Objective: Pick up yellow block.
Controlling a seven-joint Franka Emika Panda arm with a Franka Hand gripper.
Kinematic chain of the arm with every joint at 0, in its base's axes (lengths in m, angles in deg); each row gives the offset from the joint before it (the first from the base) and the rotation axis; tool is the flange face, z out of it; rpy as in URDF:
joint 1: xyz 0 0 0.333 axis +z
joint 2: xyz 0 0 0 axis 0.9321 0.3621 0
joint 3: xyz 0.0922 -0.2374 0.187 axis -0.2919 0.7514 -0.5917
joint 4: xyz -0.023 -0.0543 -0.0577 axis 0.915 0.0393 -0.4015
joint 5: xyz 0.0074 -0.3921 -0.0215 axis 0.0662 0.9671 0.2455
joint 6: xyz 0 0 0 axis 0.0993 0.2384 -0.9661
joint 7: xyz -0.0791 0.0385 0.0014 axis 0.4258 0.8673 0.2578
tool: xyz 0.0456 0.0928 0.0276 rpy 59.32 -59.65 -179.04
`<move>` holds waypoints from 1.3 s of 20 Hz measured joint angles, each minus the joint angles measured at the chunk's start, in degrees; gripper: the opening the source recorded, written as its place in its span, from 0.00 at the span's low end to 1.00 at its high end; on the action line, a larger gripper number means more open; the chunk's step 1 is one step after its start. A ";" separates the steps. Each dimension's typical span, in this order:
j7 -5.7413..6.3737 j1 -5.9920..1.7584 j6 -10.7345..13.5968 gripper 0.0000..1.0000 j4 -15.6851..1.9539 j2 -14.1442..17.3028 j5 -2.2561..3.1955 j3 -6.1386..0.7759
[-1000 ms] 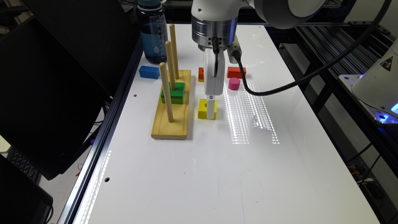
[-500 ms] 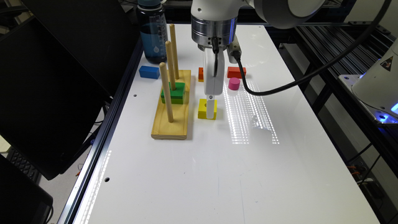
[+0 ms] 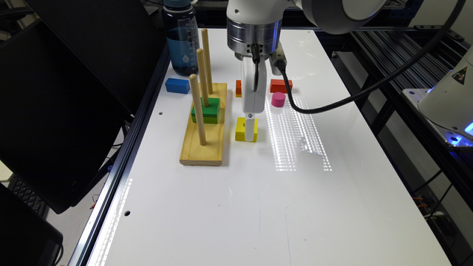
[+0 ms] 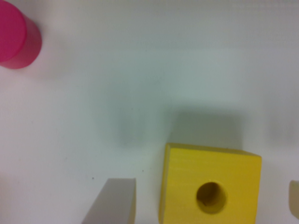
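The yellow block [image 3: 241, 129] [image 4: 187, 172] lies flat on the white table [image 3: 258, 207], its round hole facing up. It sits just to the exterior view's right of the wooden peg board. My gripper [image 3: 250, 130] [image 4: 212, 200] is down at the block's height and straddles it. One grey finger [image 4: 114, 203] stands on one side of the block and the other finger [image 4: 294, 198] on the opposite side, each with a small gap. The gripper is open and holds nothing.
A wooden peg board [image 3: 203, 147] with three upright pegs carries a green block [image 3: 206, 109]. Behind the gripper lie a blue block [image 3: 177, 85], an orange block [image 3: 238, 88], a red block [image 3: 281, 85] and a pink cylinder [image 3: 278, 99] [image 4: 16, 37]. A water bottle [image 3: 181, 40] stands at the back.
My gripper has stayed in place at the yellow block. The block has not moved.
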 joint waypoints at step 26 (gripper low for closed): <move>0.08 0.35 -1.47 1.00 -2.12 3.20 0.51 0.42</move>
